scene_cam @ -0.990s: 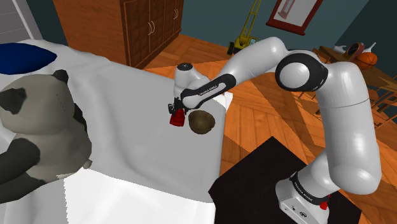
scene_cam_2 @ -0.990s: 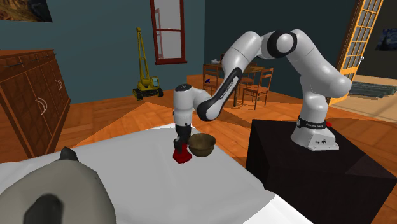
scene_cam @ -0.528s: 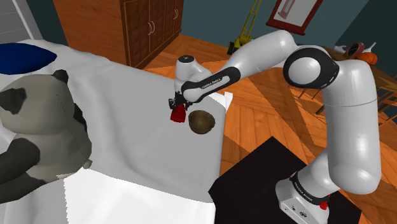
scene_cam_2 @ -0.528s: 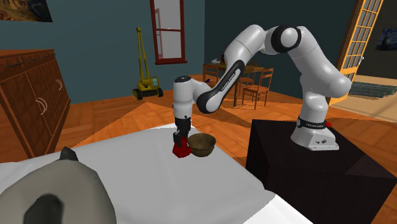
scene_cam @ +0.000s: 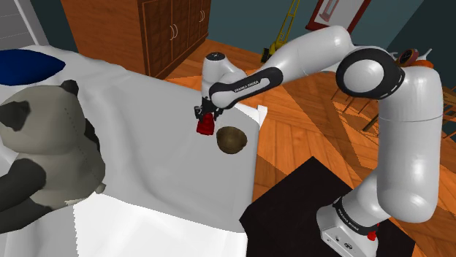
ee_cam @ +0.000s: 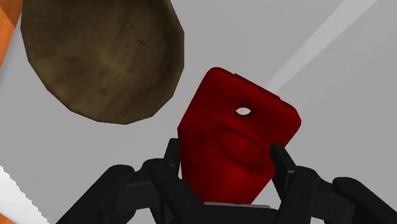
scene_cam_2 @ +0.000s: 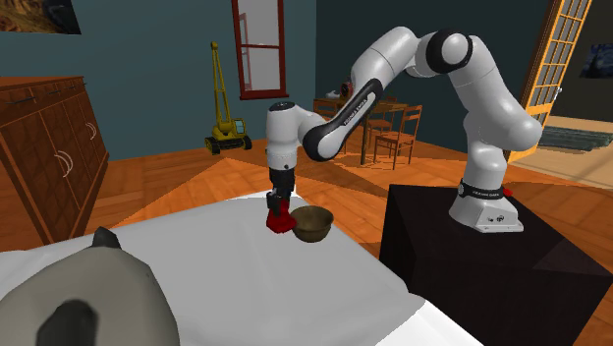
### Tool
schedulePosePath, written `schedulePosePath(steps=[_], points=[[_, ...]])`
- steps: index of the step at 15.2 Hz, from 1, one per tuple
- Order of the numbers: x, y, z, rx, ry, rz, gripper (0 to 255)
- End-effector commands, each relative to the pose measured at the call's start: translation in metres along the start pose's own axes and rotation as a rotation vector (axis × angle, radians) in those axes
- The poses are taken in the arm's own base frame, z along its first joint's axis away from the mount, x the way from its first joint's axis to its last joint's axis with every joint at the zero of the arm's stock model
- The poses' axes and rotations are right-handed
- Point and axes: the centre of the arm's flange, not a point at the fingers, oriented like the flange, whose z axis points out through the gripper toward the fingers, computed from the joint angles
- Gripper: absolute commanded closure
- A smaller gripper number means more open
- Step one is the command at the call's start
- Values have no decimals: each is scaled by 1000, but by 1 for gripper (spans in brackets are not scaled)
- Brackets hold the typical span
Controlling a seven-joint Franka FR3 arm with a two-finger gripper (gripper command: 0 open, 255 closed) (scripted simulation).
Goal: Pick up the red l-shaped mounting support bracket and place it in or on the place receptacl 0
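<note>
Higher than a second before, the gripper [scene_cam: 207, 115] clasped the red bracket [scene_cam: 206, 127] clear of the bed [scene_cam: 161, 182], ready to cross to the bowl [scene_cam: 232, 139].

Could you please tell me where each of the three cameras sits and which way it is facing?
Shoulder view: beside and a little behind the black stand, looking down over the white bed; the arm shows, its gripper shut on the red bracket beside the brown bowl.
Second exterior view: low over the bed, facing the arm across it; arm and stand show at its right.
Wrist view: on the hand, looking along the fingers at bracket and bowl.
Shared: all three show the bracket and bowl.
</note>
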Motion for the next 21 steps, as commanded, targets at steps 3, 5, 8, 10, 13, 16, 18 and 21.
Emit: schedulePosePath(steps=[3, 5, 8, 10, 13, 16, 18, 21], points=[[3, 2, -21, 0, 0, 0, 255], [4, 2, -32, 0, 0, 0, 255], [-4, 28, -34, 0, 0, 0, 255], [-12, 53, -36, 0, 0, 0, 255], [-24, 90, -38, 0, 0, 0, 255], [-37, 128, -41, 0, 0, 0, 255], [-44, 147, -37, 0, 0, 0, 255], [-45, 145, -21, 0, 0, 0, 255]])
